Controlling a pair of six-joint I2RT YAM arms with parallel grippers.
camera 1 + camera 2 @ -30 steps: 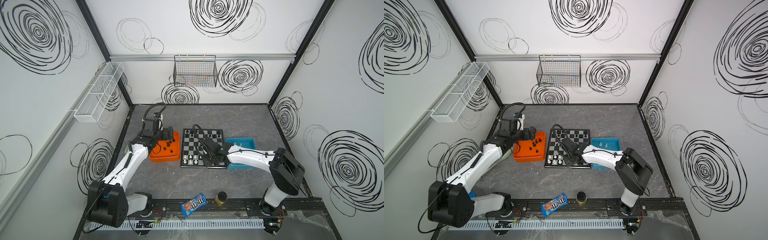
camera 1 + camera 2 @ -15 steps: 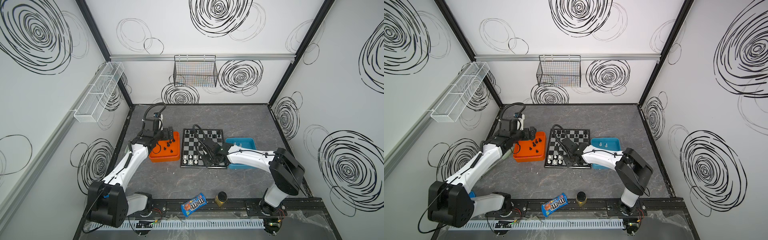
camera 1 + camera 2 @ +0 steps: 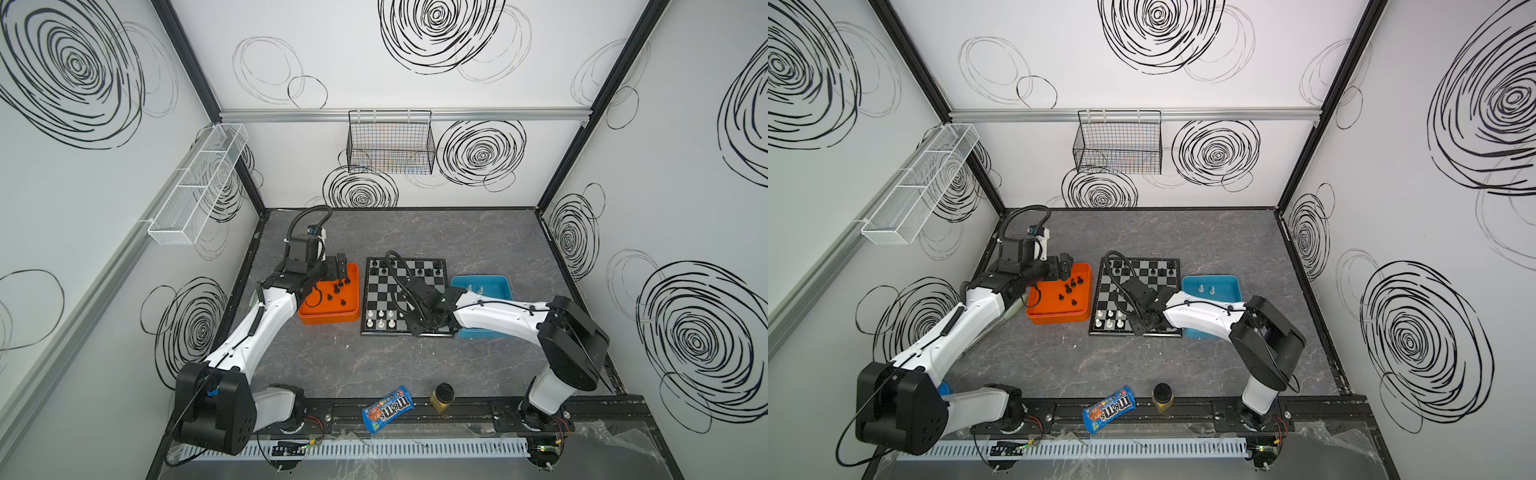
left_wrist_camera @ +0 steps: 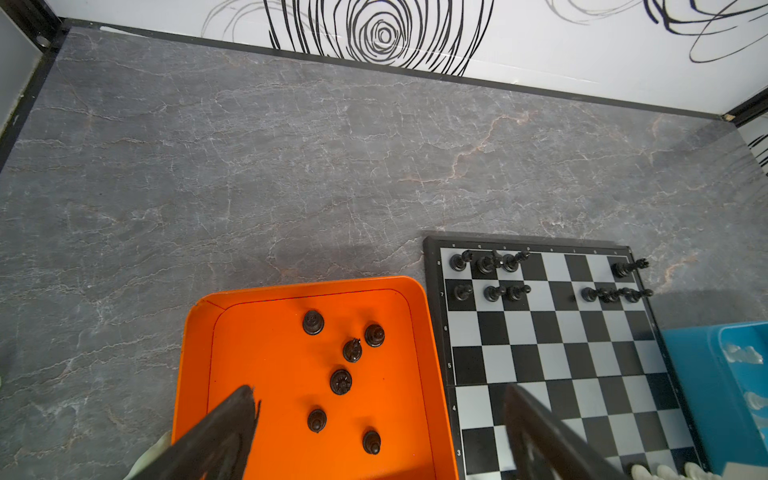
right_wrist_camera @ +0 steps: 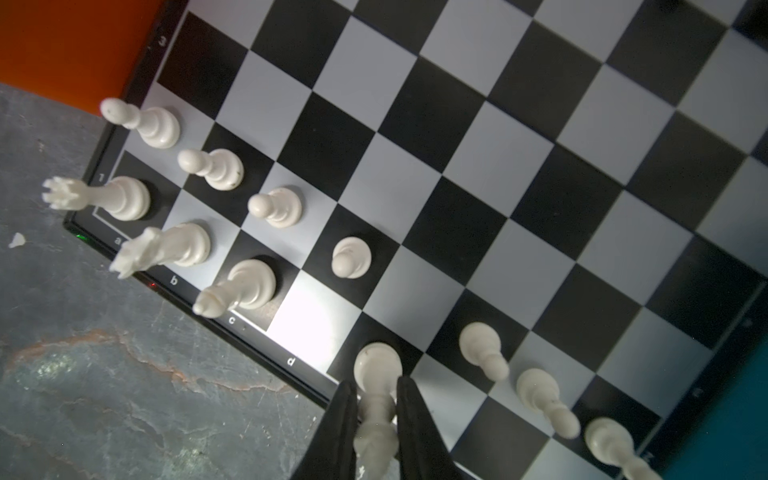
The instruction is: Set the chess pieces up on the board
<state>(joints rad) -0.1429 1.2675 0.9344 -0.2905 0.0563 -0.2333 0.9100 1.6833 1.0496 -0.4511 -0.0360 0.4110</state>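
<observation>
As tall white plastic chessman (image 5: 376, 361) stands upright on black-and-silver checkered board (image 5: 457, 216), right gripper (image 5: 375, 381) straddles its stem; we cannot tell pinch from release. Left gripper (image 4: 378, 390) spread.

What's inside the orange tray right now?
Six black pieces sit scattered in the orange tray; no white ones. Its near end is covered in the wrist view by the fingers of the open left gripper, so that part cannot be checked.
</observation>
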